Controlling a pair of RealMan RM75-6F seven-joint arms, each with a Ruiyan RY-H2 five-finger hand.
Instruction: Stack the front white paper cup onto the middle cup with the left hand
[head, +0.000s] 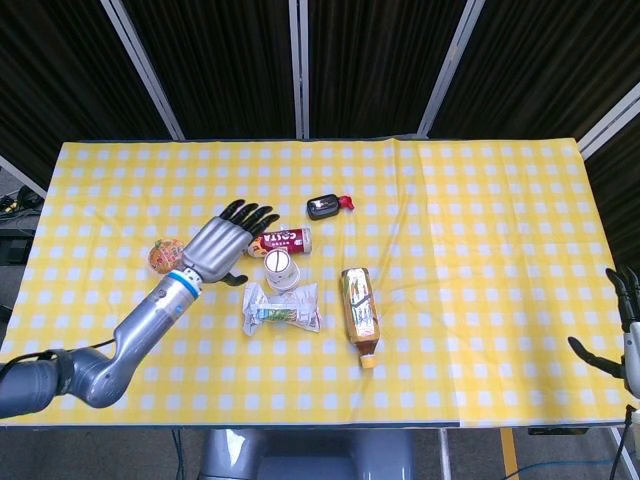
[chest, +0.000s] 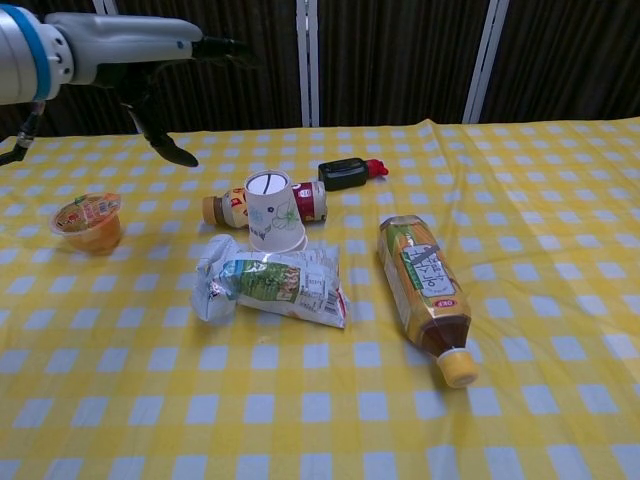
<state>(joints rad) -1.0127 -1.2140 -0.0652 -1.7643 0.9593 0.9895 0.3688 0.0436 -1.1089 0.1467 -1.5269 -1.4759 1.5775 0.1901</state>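
The left hand (head: 215, 250) hangs over the bench (head: 480, 200) with its fingers (head: 246, 211) spread and nothing in its grasp; in the chest view (chest: 140, 50) it shows well above the cloth. Just to its right stand the cups (head: 281, 268), one white cup nested over the other, mouth down, with the flat base of the upper one facing up (chest: 274, 212). The stack is apart from the hand and tilts slightly in the chest view. Behind the cups, touching them, lies a small bottle (head: 281, 239) on its side. In front of the cups lies a crumpled packet (head: 281, 308). To the hand's left sits a jelly cup (head: 165, 256). Farther right of the cups lies a tea bottle (head: 360, 314), cap toward the front edge, and beyond the small bottle a dark bottle (head: 327, 206) with a red cap. The right hand (head: 618, 330) shows only at the far right edge, fingers apart, holding nothing.
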